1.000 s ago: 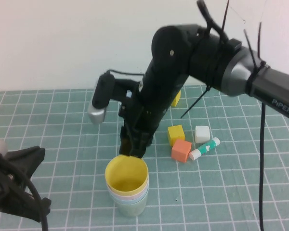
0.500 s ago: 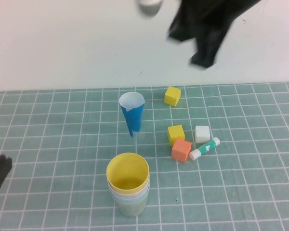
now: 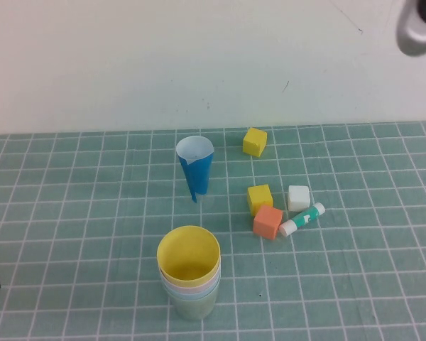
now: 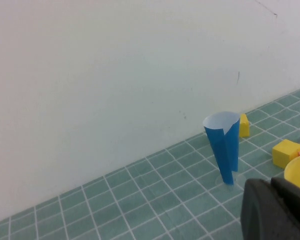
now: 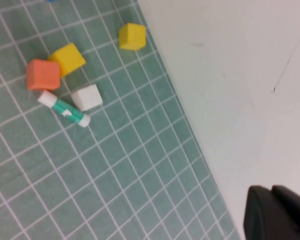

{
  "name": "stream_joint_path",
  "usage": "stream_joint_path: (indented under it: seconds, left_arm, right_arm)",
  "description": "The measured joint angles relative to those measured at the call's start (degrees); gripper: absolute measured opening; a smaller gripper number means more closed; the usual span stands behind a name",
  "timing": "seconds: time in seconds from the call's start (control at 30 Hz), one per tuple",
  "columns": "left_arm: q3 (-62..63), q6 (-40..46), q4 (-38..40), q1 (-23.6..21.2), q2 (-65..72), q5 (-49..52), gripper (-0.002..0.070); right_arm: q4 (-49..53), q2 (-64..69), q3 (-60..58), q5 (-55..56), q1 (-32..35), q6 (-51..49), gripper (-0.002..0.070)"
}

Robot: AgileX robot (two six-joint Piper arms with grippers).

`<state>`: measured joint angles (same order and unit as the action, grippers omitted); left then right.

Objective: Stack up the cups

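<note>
Green gridded bench against a bare white wall — cups stacked near; left gripper near-left and right gripper raised far right, both closed, empty.

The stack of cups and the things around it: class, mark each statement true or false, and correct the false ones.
1. The yellow cup sits on top of the stack. True.
2. The blue paper cone lies on its side. False: it stands upright.
3. The orange cube touches a yellow cube. True.
4. The right end effector grips the glue stick. False: it is raised away, shut, empty.
5. The left end effector holds a cup. False: it is shut, empty.
</note>
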<state>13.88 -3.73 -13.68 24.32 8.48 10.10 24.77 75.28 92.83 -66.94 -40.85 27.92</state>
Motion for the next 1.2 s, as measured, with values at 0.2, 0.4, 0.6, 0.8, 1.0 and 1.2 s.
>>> stream_joint_path:
  seconds: [0.2,0.4,0.6,0.8,1.0,1.2]
  left_arm:
    - [-0.14,-3.18,0.11,0.0,-0.14,0.67,-0.0001]
    - [-0.14,-4.64,1.12,0.0,-0.14,0.76,0.0]
    - [-0.14,-5.01,2.54,0.0,-0.14,2.73,-0.0001]
    - [-0.14,-5.46,2.83,0.0,-0.14,4.49,0.0]
    - [-0.14,-5.46,3.03,0.0,-0.14,6.15,-0.0001]
    - [-0.14,-5.69,3.16,0.0,-0.14,9.06,-0.0001]
  right_arm:
    - [4.01,-12.54,-19.43,8.29,0.0,-8.43,0.0007]
    - [4.23,-24.66,-37.21,15.56,0.0,-17.76,0.0006]
    - [2.18,-36.03,-55.06,27.28,0.0,-26.05,0.0006]
    - [-1.74,-44.09,-66.59,36.69,0.0,-28.39,0.0006]
    - [-2.91,-45.03,-70.7,37.65,0.0,-30.86,0.0002]
    - [-3.29,-45.03,-71.83,36.8,0.0,-31.08,0.0]
